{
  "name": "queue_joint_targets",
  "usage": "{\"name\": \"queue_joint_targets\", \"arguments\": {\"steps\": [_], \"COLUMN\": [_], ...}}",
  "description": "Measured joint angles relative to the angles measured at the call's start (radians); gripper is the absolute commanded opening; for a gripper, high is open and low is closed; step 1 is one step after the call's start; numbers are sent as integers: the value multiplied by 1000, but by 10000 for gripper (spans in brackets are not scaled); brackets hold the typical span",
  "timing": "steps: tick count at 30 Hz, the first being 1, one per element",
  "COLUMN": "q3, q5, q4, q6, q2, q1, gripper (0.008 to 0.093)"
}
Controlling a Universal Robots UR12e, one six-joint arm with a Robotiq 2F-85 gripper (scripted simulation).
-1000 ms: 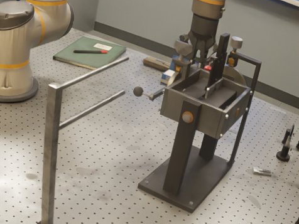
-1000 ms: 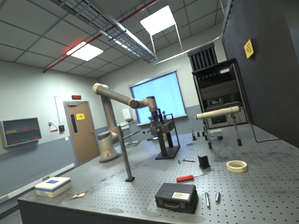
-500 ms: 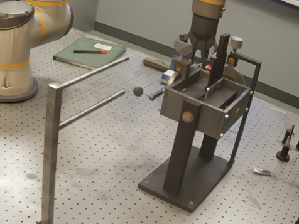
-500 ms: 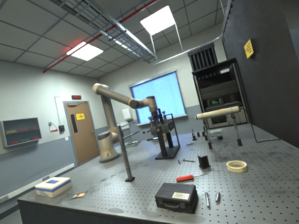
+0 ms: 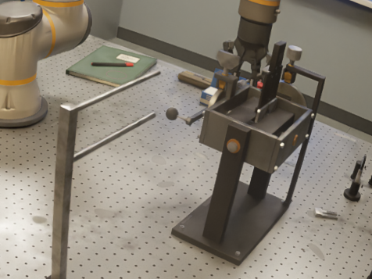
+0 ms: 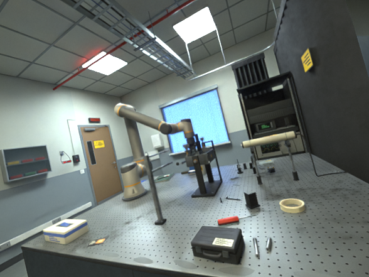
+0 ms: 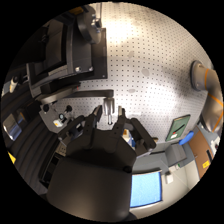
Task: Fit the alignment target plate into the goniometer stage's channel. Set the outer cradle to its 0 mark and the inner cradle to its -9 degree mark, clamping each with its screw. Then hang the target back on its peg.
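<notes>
The goniometer stage [image 5: 250, 138] stands on a dark post and base plate in the middle of the perforated table. The dark target plate [image 5: 272, 77] stands upright in the channel of the inner cradle. A ball-ended lever [image 5: 172, 113] sticks out of the stage's left side. Two clamp screws with grey knobs [image 5: 228, 60] [image 5: 294, 53] sit on top at the back. My gripper [image 5: 253, 68] hangs over the back of the stage, just behind the plate, open and holding nothing. In the wrist camera a small silver knob [image 7: 108, 106] lies between the fingers of the gripper [image 7: 109, 113].
A thin black frame [image 5: 312, 111] rises on the stage's right side. A grey F-shaped post with two horizontal bars [image 5: 68, 146] stands to the left. A green notebook with a red pen [image 5: 112, 65] lies behind it. The arm's base [image 5: 19, 60] fills the left edge.
</notes>
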Motion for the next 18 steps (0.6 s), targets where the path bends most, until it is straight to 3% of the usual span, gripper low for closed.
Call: {"name": "queue_joint_targets", "arguments": {"steps": [18], "q3": [-18], "q5": [0], "q4": [35], "q6": [0], "q2": [-17], "q1": [0], "gripper": [440]}}
